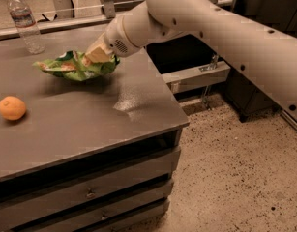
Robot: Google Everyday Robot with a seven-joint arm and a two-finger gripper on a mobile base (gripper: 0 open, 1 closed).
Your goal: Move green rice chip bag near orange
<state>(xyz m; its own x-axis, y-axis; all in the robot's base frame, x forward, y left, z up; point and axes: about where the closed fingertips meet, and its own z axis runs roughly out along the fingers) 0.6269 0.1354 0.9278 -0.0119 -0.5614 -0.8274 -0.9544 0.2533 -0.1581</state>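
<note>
Gripper [98,56] is clamping down on the right end of the green rice chip bag [66,67], over the far middle of the table. Reaching in from the right, the big white arm [211,28] is filling the top of the view. Below it, the grey table [90,124] with its drawers is carrying the bottle and the orange. The bag is hanging just off the tabletop, going by its shadow (touching or not, I can't swear). A water bottle [28,25] is standing at the far left, and the orange [12,108] is sitting at the near left, well apart from the bag.

I'm judging the bag light, soft and crinkly: it's sagging from its held end, the foil is looking slippery, and the chips inside are likely crushing easily. A firm pinch on a gathered edge fold is looking safer than squeezing the middle.

The fingertips are disappearing into the folds, and the arm's base is running out of view on the right.
</note>
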